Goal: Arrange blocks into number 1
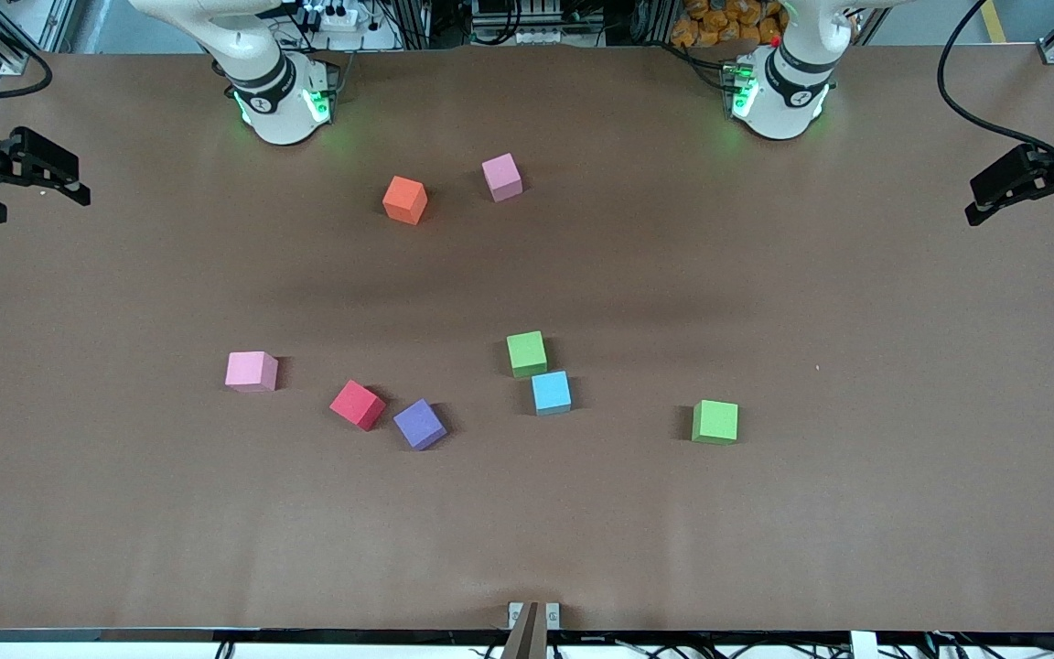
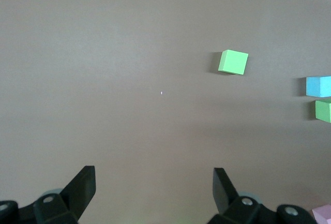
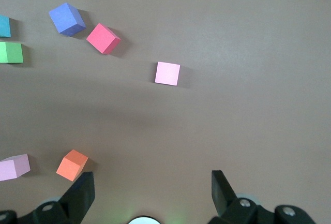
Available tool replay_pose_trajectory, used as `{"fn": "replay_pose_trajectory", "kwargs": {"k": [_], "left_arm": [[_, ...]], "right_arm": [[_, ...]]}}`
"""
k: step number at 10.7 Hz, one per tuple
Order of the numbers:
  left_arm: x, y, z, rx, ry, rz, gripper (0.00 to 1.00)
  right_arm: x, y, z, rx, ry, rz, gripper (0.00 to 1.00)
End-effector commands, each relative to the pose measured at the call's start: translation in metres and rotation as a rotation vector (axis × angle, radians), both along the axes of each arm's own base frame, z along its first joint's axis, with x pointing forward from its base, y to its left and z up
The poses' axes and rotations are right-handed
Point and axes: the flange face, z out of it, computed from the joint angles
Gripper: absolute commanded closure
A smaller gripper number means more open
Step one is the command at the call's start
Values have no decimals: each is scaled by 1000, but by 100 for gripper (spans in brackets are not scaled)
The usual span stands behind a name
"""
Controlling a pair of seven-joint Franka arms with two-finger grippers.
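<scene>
Both arms are waiting wide of the blocks, nothing lined up yet. The left gripper and right gripper are both hanging open and empty. The green block off on its own, sitting toward the left arm's end, looks like that arm's easiest pick.

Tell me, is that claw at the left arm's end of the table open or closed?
Open. The left end effector shows its two black fingers spread wide apart over bare table, with nothing between them.
</scene>
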Motion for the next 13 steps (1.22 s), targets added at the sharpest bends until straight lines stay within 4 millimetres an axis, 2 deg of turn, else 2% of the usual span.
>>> {"fn": "replay_pose_trajectory", "kwargs": {"k": [1, 3, 4, 7, 8, 10, 11, 13], "left_arm": [[-6, -2, 2, -4, -1, 10, 0], [-5, -13, -9, -16, 23, -1, 0], [-6, -31, -23, -30, 55, -24, 0], [-17, -133, -73, -65, 155, -168, 0], [-24, -166, -87, -63, 158, -208, 0], [-45, -230, -129, -91, 176, -233, 0], [-61, -262, -147, -87, 171, -213, 0], [-97, -323, -184, -70, 204, -174, 0]], "right_arm": [[1, -9, 3, -11, -7, -21, 0], [0, -11, 4, -10, -9, -22, 0], [0, -11, 4, -10, -9, -19, 0], [4, -10, -2, -11, 0, -15, 0], [12, -4, -18, -11, 29, -9, 0], [42, -2, -62, -15, 62, -10, 0], [59, -1, -91, -14, 82, -13, 0], [86, -1, -163, -21, 133, -18, 0]]}}
